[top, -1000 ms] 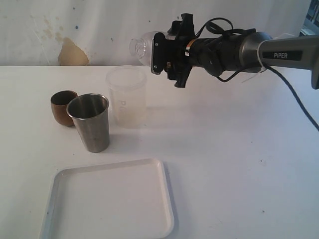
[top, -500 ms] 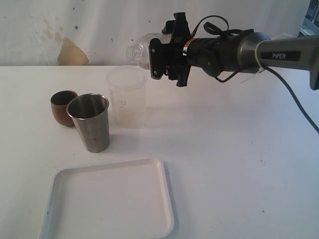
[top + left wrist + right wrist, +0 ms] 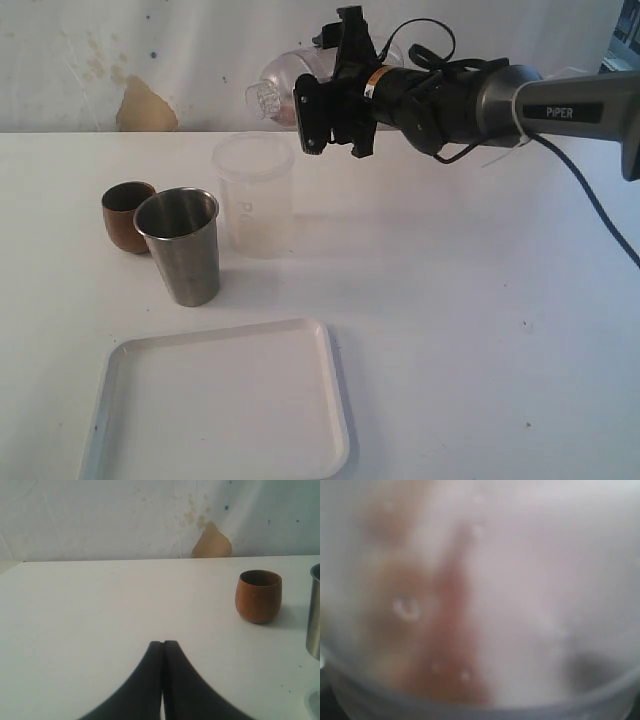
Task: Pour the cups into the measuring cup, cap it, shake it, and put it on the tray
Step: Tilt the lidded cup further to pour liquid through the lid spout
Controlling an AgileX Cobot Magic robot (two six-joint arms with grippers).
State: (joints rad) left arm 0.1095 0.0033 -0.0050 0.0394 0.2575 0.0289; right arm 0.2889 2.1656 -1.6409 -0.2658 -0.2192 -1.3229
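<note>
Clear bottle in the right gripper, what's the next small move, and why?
Probably tip the clear bottle further, to pour into the measuring cup on the table. The right gripper holds it in the air on its side, neck open, high over the table by the frosted cup. The tray lies nearer the front, and the cup should likely be filled before going there.

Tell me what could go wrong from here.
The clear bottle lies nearly sideways in the right gripper, open neck outward: if the aim is off, contents may spill over the frosted plastic cup below. A slipping grip could drop it onto that cup or the tapered stainless-steel tumbler.
</note>
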